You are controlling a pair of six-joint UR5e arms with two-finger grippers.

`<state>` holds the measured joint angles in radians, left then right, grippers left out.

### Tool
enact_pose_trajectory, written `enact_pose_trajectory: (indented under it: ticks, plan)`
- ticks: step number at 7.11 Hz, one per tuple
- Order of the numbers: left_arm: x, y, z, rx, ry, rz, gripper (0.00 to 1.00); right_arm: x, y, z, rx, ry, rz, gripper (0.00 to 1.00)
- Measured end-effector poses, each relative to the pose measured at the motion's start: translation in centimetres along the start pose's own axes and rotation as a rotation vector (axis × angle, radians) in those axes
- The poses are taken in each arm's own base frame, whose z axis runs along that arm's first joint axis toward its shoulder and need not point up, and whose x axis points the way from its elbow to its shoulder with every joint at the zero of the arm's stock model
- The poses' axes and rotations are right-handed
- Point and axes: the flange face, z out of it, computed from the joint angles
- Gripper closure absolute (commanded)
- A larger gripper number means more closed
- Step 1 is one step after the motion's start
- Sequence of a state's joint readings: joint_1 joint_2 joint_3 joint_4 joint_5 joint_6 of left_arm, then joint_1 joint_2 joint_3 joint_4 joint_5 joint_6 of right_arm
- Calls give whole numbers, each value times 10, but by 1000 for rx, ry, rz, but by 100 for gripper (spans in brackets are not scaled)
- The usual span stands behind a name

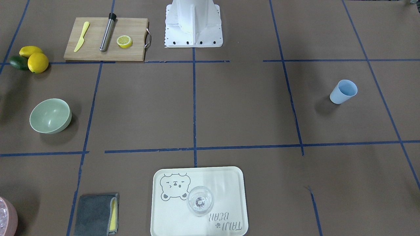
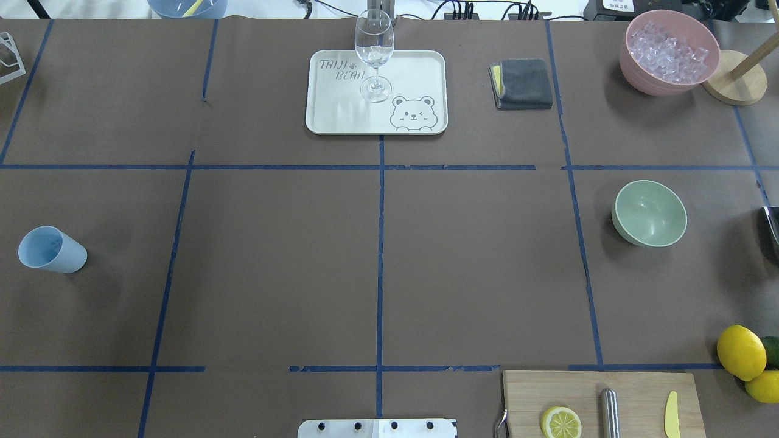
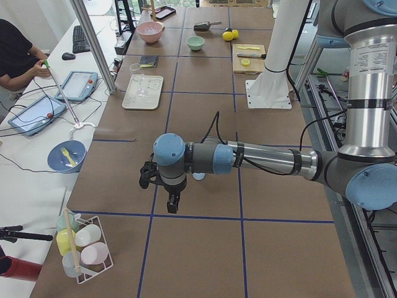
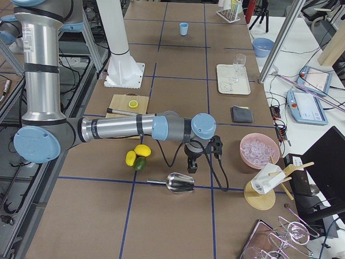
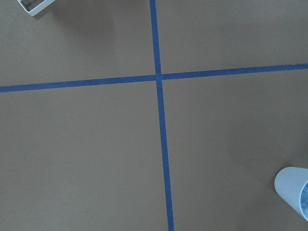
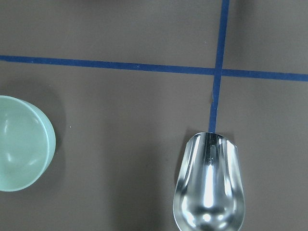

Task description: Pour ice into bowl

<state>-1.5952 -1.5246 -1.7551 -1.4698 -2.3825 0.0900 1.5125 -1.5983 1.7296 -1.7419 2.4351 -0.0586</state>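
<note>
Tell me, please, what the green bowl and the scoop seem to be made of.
The bowl: probably glossy plastic or melamine, judging by its even mint colour and soft highlights inside. The scoop: polished metal, likely steel, given its mirror-like reflections.

Bright, even light from above falls on the matte brown desk (image 2: 274, 274), and shadows are soft. In the front-facing view the bowl (image 1: 51, 115) casts a faint one toward 5 o'clock. White glare streaks the metal scoop (image 6: 209, 192) in the right wrist view.
</note>
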Motion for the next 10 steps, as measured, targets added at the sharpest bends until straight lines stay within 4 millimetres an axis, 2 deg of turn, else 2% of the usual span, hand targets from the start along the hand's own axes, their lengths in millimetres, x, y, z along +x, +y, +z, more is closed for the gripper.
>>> enact_pose_trajectory:
  ticks: [3, 7, 8, 10]
  plan:
    - [12, -6, -14, 15, -3, 28, 0, -1, 0, 0, 1, -1, -1, 0]
    - [8, 11, -9, 0, 0, 24, 0, -4, 4, 7, -10, -15, -2, 0]
    - [8, 14, -8, -1, 4, 24, 0, -18, -1, 17, -20, -27, -38, 0]
    - [8, 18, -6, -2, 13, 24, 0, -61, -15, 48, 4, -45, -111, 0]
